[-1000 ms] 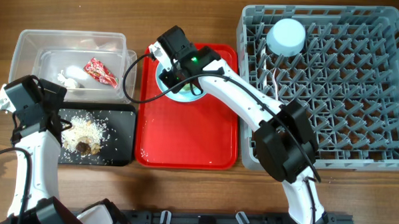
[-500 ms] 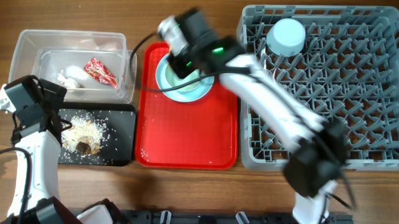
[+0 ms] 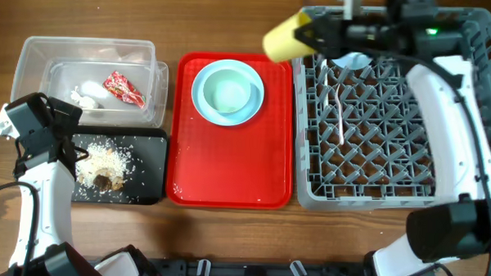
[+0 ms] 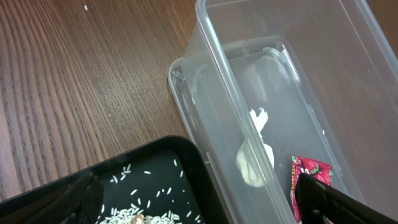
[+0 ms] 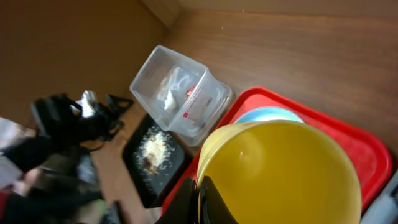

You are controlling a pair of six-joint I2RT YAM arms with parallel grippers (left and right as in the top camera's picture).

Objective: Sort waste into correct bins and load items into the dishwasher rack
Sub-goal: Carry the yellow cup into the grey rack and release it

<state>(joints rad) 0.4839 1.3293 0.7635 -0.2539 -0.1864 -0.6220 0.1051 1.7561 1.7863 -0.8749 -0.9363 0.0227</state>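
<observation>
Lower left, the left gripper (image 3: pixel 71 148) hangs, fingers apart, over the black tray (image 3: pixel 147 151). At the top, the right gripper (image 3: pixel 313 30) is clamped on the yellow cup (image 3: pixel 283 38), beside the upper-left corner of the dishwasher rack (image 3: pixel 375 171). Best carry it inward and set it mouth down between pegs.

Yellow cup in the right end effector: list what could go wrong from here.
1. The right end effector pinches the cup only at its rim, tipped sideways; it could slip.
2. The cup hangs about over the left wall of the rack, so a drop might land on the red tray or the bowl there.
3. White cutlery lies in the rack near that corner; a cup set on it could sit unsteady.
</observation>
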